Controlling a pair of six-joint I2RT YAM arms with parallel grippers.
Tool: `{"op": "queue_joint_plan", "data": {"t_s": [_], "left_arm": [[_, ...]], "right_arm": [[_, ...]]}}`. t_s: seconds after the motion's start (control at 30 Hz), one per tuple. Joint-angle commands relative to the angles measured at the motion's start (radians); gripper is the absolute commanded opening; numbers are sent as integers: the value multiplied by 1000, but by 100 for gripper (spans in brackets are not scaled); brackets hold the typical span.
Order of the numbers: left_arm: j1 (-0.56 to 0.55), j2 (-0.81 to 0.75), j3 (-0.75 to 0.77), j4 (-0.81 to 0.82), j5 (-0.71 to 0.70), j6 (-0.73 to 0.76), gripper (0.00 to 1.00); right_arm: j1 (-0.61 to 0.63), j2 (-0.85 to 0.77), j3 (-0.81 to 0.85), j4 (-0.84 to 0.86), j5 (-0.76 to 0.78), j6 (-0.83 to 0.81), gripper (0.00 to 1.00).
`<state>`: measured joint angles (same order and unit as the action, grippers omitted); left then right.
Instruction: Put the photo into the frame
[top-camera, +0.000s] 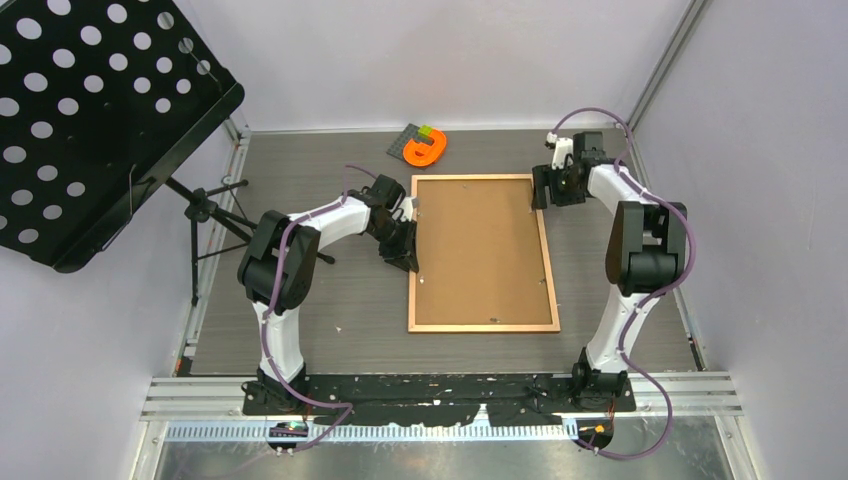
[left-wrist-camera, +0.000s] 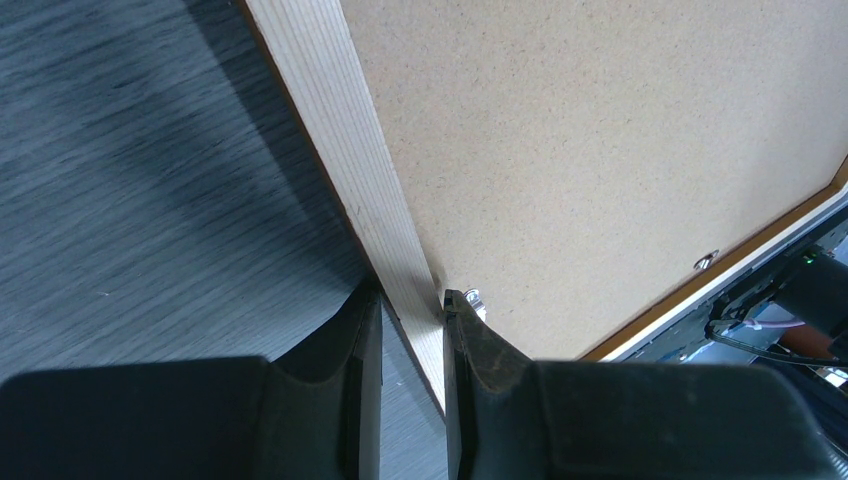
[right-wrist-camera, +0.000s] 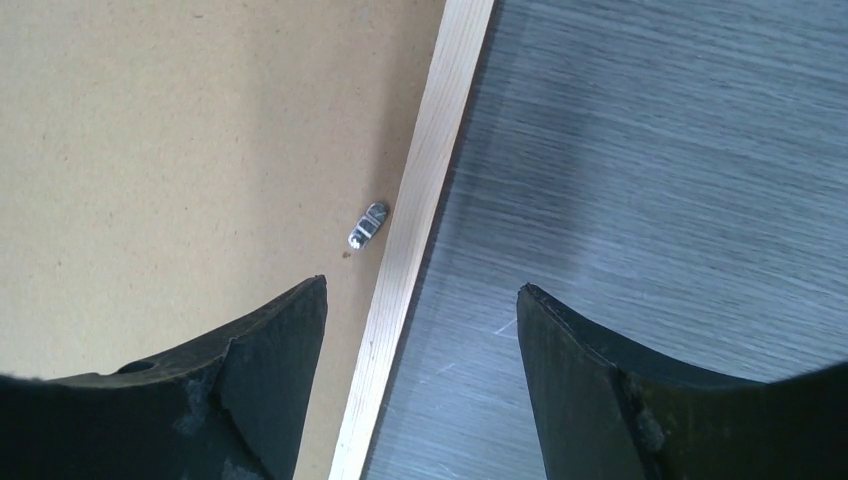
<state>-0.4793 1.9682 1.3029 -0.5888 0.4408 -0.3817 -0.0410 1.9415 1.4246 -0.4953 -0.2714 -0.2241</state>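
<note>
Frame (top-camera: 484, 326): one, lying back-up on the tabletop (top-camera: 350, 300), with one brown backing board (top-camera: 480, 250) inside it.
Left claw (left-wrist-camera: 410, 300): nearly closed, pinching the frame's left rail.
Right claw (right-wrist-camera: 420, 295): wide apart, holding nothing, jaws straddling the right rail.
Metal clips (right-wrist-camera: 367, 224): one beside each claw.
Orange object (top-camera: 427, 149): one, beyond the frame.

Soft, even overhead light keeps the top view bright and sharp, with faint shadows on the grey wood-grain desk (top-camera: 365, 310). In the left wrist view the thin light orange-brown wooden frame (left-wrist-camera: 360, 170) throws a dark band onto the desk, which looks smeared. The right wrist view shows a pale sheen there.
</note>
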Motion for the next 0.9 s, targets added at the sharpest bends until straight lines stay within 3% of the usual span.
{"op": "queue_joint_plan", "data": {"t_s": [0.0, 0.87], "left_arm": [[9, 47, -13, 26, -54, 50, 0], [9, 55, -18, 33, -42, 44, 0]], "right_arm": [[14, 34, 57, 27, 26, 87, 75], [41, 126, 103, 36, 111, 143, 53]]}}
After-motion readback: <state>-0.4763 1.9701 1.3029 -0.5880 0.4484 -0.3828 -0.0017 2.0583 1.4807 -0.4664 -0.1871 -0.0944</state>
